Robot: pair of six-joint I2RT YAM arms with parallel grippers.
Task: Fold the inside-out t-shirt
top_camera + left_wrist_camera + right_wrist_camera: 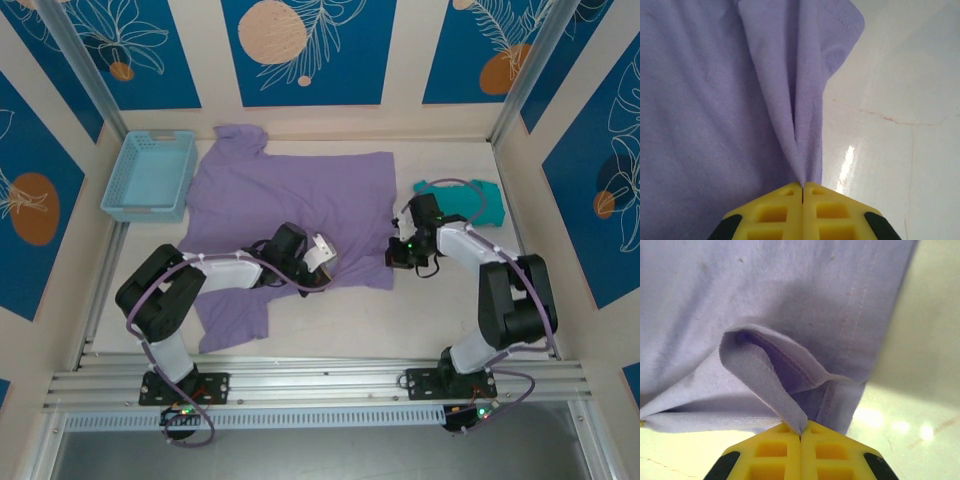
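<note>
The inside-out t-shirt (290, 195) is lavender and lies spread flat across the middle of the table, with one sleeve by the basket and another part near the front left. My left gripper (328, 266) sits at the shirt's near edge; in the left wrist view its yellow jaws (803, 186) are shut on a pinched ridge of the t-shirt (790, 100). My right gripper (393, 258) is at the shirt's near right corner. In the right wrist view it (800, 432) is shut on a lifted fold of the stitched hem of the t-shirt (790, 300).
A light blue basket (150, 175) stands at the back left, beside the shirt's sleeve. A teal-green garment (470, 198) lies at the right, behind the right arm. Bare tabletop (400, 320) runs along the front, and panelled walls close in on three sides.
</note>
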